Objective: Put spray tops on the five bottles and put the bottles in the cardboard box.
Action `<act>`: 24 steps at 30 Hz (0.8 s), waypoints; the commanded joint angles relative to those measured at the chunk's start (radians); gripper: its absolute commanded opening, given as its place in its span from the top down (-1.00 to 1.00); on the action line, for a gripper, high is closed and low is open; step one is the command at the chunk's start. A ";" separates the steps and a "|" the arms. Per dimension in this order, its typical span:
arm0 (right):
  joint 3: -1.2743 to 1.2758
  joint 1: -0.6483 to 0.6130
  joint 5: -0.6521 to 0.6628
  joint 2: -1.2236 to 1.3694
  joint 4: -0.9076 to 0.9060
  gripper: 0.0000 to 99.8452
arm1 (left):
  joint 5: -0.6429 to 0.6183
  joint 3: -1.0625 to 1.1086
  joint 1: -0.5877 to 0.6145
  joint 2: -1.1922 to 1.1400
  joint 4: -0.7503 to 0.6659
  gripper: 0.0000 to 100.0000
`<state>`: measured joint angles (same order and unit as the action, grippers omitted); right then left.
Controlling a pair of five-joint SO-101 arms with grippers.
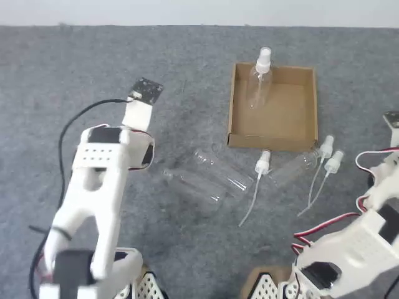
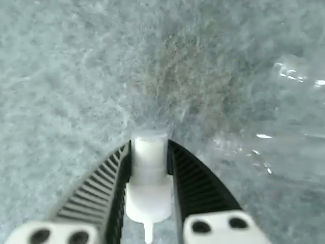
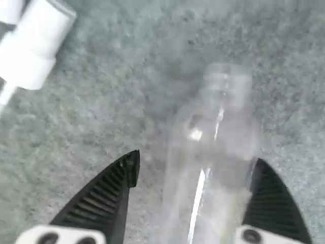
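At 10 o'clock, left gripper (image 2: 149, 145) was clenched on a spray top (image 2: 149, 175); judged it could tilt and seat crooked. At 3 o'clock, right gripper (image 3: 195, 160) stood spread astride an uncapped bottle (image 3: 218, 122); slick plastic could roll free on closing. Cardboard box (image 1: 273, 142), 1 o'clock, held one capped bottle (image 1: 259, 84).

light: bright, even | shadows: soft, faint | glare: glints on clear bottle (image 2: 284, 132)
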<state>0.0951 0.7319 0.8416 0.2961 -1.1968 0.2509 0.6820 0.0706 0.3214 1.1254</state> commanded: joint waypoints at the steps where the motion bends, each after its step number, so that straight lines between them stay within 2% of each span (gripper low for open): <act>1: -0.091 -0.081 -0.077 -0.025 -0.016 0.39 | -0.041 0.042 -0.003 0.193 0.026 0.97; 8: -0.358 -0.113 -0.112 0.048 -0.174 0.39 | -0.072 0.242 -0.008 0.393 -0.029 0.97; 11: -0.446 -0.111 -0.097 0.139 -0.223 0.46 | -0.072 0.306 -0.006 0.446 -0.064 0.97; 15: -0.493 -0.108 -0.031 0.239 -0.285 0.54 | -0.072 0.317 -0.002 0.483 -0.060 0.97; 24: -0.493 -0.030 -0.028 0.291 -0.254 0.54 | -0.074 0.318 -0.008 0.483 -0.060 0.97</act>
<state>-0.3391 0.6521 0.7956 0.5999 -1.4638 0.1880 1.0027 0.0675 0.7679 1.0886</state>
